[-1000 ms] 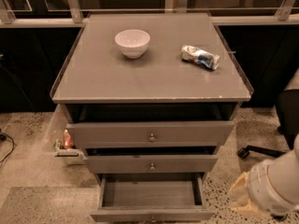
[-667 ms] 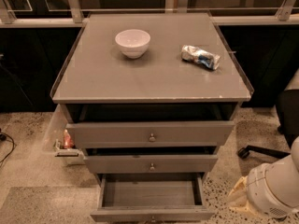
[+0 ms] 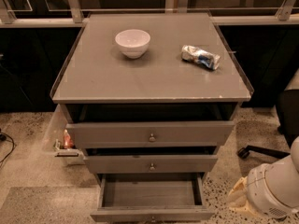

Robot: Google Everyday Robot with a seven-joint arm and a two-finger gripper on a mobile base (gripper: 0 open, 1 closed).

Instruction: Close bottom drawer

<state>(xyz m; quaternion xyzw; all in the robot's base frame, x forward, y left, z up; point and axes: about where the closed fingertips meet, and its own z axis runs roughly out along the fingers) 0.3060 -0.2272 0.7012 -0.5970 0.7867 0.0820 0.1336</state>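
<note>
Camera view | bottom drawer (image 3: 149, 196) pulled open | gripper (image 3: 239, 198) just right of it, apart | grip state: cannot tell

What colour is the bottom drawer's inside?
Plain grey inside the bottom drawer, camera view; the gripper hangs lower right, apart from it.

The worktop (image 3: 154, 80) is smooth matt grey with a faint sheen. On it sit a glossy white bowl (image 3: 132, 42), ceramic by its look, and a crinkled shiny packet (image 3: 201, 57). The bottom drawer (image 3: 152, 193) is matt grey inside. The gripper (image 3: 237, 200), at the frame's lower right, looks dull cream beside the arm's (image 3: 275, 190) smooth white plastic shell. The floor (image 3: 28, 171) is speckled stone.
</note>
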